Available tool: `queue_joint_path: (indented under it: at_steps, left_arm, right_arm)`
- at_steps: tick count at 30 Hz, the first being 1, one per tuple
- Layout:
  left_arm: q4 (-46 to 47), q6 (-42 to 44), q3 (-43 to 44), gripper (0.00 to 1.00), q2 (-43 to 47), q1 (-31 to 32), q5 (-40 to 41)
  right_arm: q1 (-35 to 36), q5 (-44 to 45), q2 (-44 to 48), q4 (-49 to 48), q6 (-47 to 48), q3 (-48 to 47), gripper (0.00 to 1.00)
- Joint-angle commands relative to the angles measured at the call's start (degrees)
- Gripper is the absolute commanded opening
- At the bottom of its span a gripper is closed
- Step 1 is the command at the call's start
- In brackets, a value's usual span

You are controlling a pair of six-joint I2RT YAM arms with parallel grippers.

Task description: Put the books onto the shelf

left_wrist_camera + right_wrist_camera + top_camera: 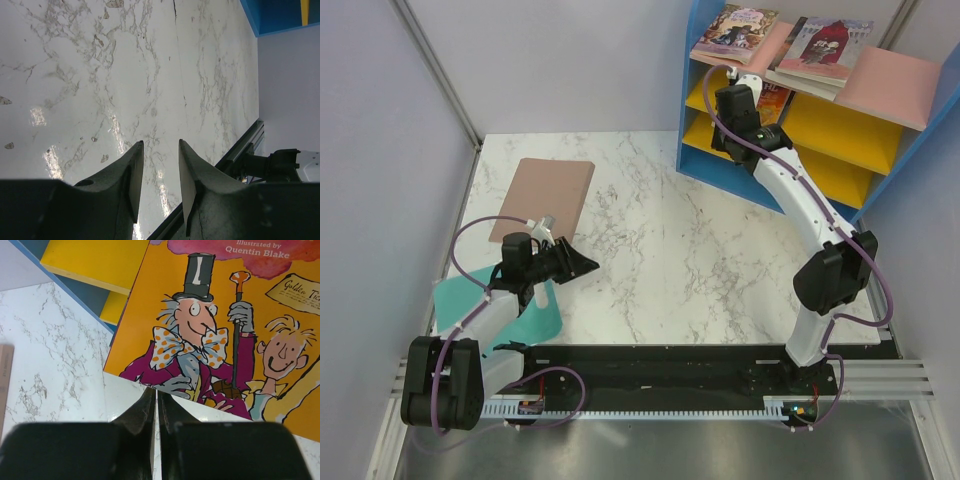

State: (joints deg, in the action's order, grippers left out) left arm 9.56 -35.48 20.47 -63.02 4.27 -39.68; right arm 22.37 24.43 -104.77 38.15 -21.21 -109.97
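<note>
The Roald Dahl book [210, 340] was a thin paperback with a bright yellow-orange cover. Its cover art showed a man in a tall black top hat, a purple coat and a big bow tie spotted with orange, holding a cane. A grinning fair-haired boy stood at his side, under a pink cloud with the name Quentin Blake. The book lay face up at the front of the shelf [688, 110], on the upper yellow board, with its near corner jutting past the blue frame. The right gripper [155, 395] was at the shelf too. Its fingers were almost together, with only a thin slit between them, and held nothing. The tips sat right at the book's near edge, though contact could not be made out.

Two more illustrated books [825, 45] lay side by side on the shelf's pink top board, one purplish and one with a red figure.

Well away from the shelf, over the marble table [670, 250], the left gripper [160, 142] was partly open with nothing between its fingers.
</note>
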Motion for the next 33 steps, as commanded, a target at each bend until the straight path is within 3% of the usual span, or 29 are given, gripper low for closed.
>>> queue_joint_path:
  at_steps: [1, 33]
  left_arm:
    - [1.8, 1.7, -0.3, 0.40, 0.4, 0.2, -1.5]
    - [1.4, 1.9, -0.2, 0.40, 0.4, 0.3, -1.3]
  right_arm:
    - [-0.4, 2.5, 0.1, -1.6, -0.2, -2.2, 0.10]
    - [-1.6, 3.4, -1.6, -3.8, -0.1, -3.0, 0.13]
